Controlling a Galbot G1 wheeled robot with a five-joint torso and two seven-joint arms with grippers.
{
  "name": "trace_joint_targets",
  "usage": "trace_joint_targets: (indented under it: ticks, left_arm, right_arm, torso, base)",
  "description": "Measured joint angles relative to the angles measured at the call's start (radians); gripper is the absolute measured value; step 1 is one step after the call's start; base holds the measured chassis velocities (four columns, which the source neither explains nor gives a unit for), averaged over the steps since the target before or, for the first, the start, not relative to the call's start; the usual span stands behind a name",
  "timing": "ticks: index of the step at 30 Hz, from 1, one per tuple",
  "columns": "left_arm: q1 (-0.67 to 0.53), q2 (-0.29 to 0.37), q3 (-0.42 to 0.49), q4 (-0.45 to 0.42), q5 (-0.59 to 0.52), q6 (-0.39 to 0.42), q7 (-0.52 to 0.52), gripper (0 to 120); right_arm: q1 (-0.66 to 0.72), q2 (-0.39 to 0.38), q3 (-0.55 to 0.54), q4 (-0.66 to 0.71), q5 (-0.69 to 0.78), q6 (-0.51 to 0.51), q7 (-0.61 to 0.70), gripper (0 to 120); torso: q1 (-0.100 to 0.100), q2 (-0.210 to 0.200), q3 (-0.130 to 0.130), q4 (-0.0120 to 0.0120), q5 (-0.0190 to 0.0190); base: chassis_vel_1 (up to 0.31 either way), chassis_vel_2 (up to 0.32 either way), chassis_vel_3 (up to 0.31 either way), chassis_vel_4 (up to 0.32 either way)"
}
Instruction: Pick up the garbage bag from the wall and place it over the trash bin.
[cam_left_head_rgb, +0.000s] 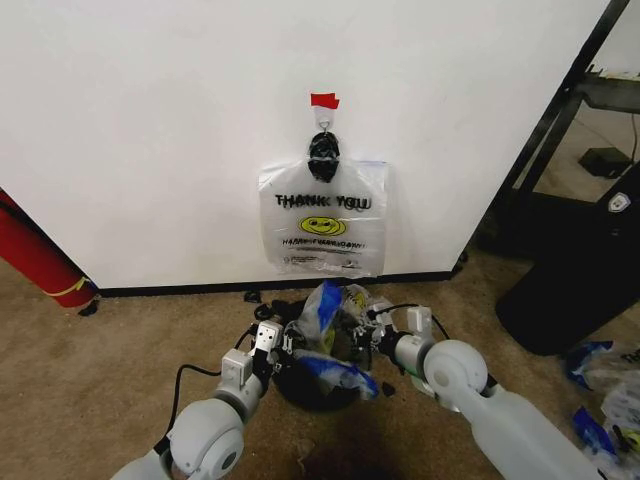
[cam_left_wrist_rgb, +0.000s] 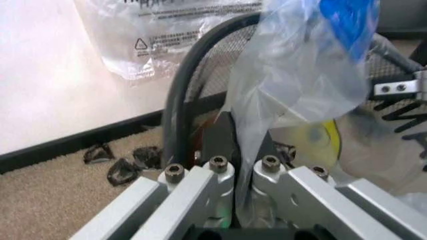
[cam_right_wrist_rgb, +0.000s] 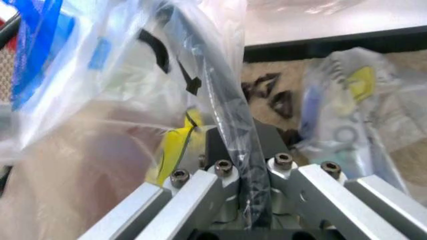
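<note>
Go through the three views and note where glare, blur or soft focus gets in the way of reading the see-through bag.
Head view: even light, the hanging black-handled smiley bag on the white wall reads sharply. Left wrist view: the thin see-through blue-patched garbage bag is soft and shiny near the left gripper. Right wrist view: plastic by the right gripper is blurred over the black bin rim.

The trash bin (cam_left_head_rgb: 318, 392) sits largely hidden beneath the crumpled garbage bag (cam_left_head_rgb: 335, 318) and both arms; just a dark curve of rim and body shows. In the left wrist view, the left gripper (cam_left_wrist_rgb: 243, 187) has its fingertips buried in plastic film, and its frame is cut off by the picture's lower edge. The right gripper (cam_right_wrist_rgb: 248, 185) is likewise veiled by film and the bin's rim. On the wall (cam_left_head_rgb: 150, 130), the fine print on the hanging bag (cam_left_head_rgb: 323, 232) is too small to read. A red cylinder (cam_left_head_rgb: 38, 255) is cropped at the picture's left edge.
</note>
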Motion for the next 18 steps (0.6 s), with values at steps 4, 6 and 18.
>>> trace_joint_targets:
  ticks: [4, 6, 18]
  left_arm:
    - [0.043, -0.008, -0.014, -0.012, 0.056, -0.035, 0.005, 0]
    - [0.047, -0.010, -0.016, -0.013, 0.065, -0.042, 0.005, 0]
    - [0.110, 0.003, -0.080, -0.096, 0.146, -0.058, -0.001, 0]
  right_arm:
    - [-0.070, 0.009, 0.047, 0.037, 0.004, 0.051, 0.032, 0]
    - [-0.086, 0.008, 0.056, 0.044, 0.005, 0.054, 0.037, 0]
    - [-0.192, 0.001, 0.128, 0.137, 0.000, 0.077, 0.105, 0]
  torso:
    - [0.000, 0.000, 0.000, 0.0000, 0.0000]
    - [0.000, 0.000, 0.000, -0.0002, -0.0002]
    - [0.000, 0.000, 0.000, -0.0001, 0.0000]
  base:
    - [0.000, 0.000, 0.000, 0.000]
    - [0.000, 0.000, 0.000, 0.000]
    - [0.000, 0.000, 0.000, 0.000]
